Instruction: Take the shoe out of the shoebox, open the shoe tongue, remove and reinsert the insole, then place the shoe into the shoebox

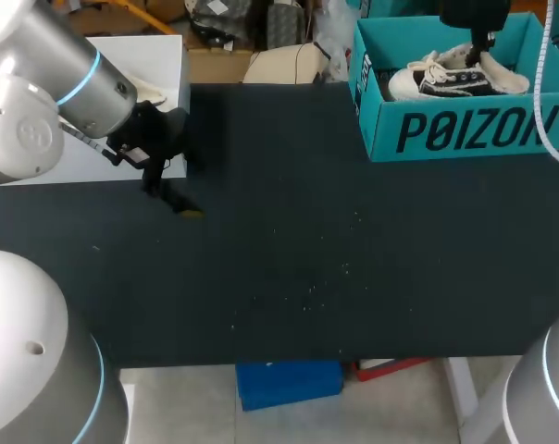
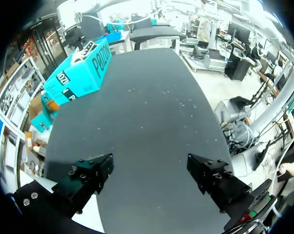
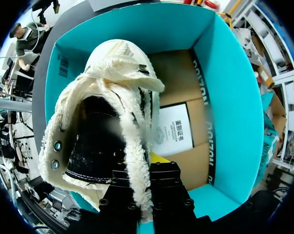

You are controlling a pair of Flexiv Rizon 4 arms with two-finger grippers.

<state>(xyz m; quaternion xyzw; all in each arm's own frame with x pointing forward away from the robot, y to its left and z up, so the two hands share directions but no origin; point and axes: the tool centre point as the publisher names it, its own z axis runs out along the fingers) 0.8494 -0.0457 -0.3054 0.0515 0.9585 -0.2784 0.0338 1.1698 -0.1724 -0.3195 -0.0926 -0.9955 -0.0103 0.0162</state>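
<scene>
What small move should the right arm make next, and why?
Probably lower the shoe a little further, then let go. The right gripper looks shut on the collar of the shoe, and the shoe lies inside the shoebox, where it is to be left.

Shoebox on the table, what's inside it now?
A white fleece-lined shoe, its heel rim pinched by the right gripper, and a white card on the brown floor. The shoe hides whatever lies beneath.

It was a robotics lab: a left arm and a right arm, grey with blue-lit joint rings, were mounted at a black worktop, a sheathed cable trailing over it.
</scene>
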